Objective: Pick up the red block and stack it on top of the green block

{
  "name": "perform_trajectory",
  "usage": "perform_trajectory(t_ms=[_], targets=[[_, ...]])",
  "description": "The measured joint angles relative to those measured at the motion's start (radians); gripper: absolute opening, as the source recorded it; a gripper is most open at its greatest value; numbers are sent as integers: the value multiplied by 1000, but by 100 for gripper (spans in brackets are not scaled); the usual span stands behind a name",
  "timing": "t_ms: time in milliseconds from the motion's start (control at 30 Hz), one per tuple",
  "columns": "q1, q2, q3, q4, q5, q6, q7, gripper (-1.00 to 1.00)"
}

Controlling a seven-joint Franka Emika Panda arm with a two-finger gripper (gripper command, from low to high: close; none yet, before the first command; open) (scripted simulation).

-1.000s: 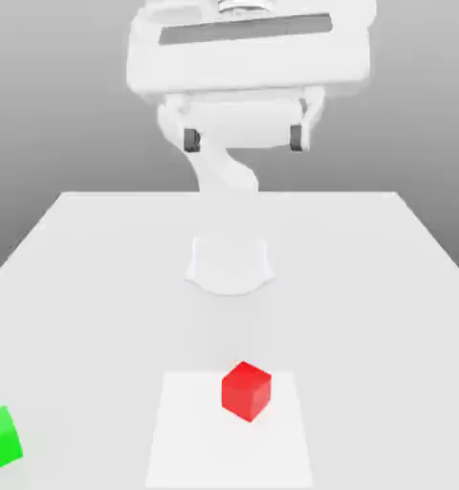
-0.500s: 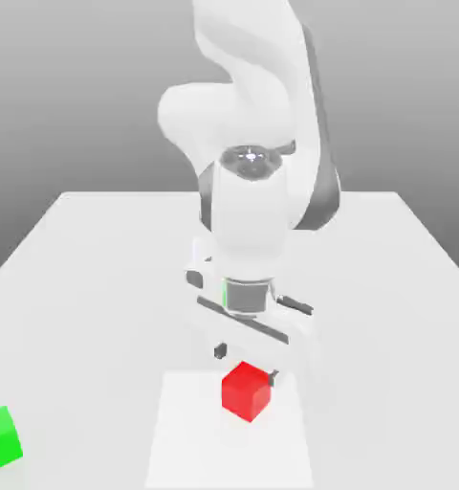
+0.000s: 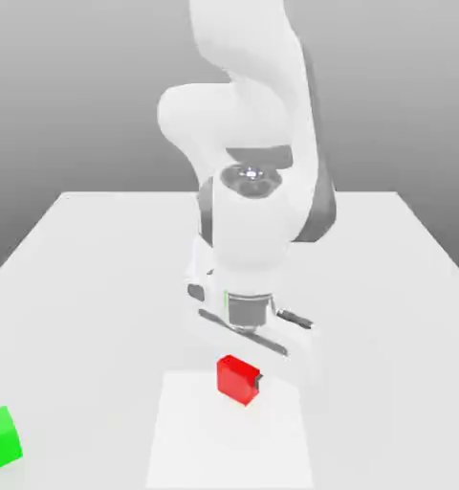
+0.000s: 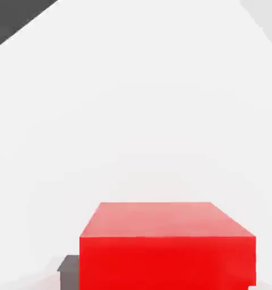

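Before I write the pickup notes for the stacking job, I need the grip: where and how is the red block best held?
Probably by two opposite upright sides, coming from above: the red block is a plain box with flat, parallel faces and no handle. The pincer is already shut on it from above.

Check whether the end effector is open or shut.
Shut on the red block: one dark fingertip presses against its side, beside the hand.
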Motion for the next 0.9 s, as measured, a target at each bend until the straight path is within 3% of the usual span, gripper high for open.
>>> perform_trajectory(t_ms=[133, 233, 567, 700, 733, 900], targets=[[33, -10, -58, 74, 55, -86, -111, -100], [-110, 38, -125, 170, 81, -139, -214, -100], [-340, 204, -284, 501, 86, -303, -504, -100], [-376, 330, -278, 535, 113, -212, -549, -100], [-380, 354, -275, 538, 120, -190, -554, 100], [-380, 354, -275, 538, 120, -190, -554, 100]])
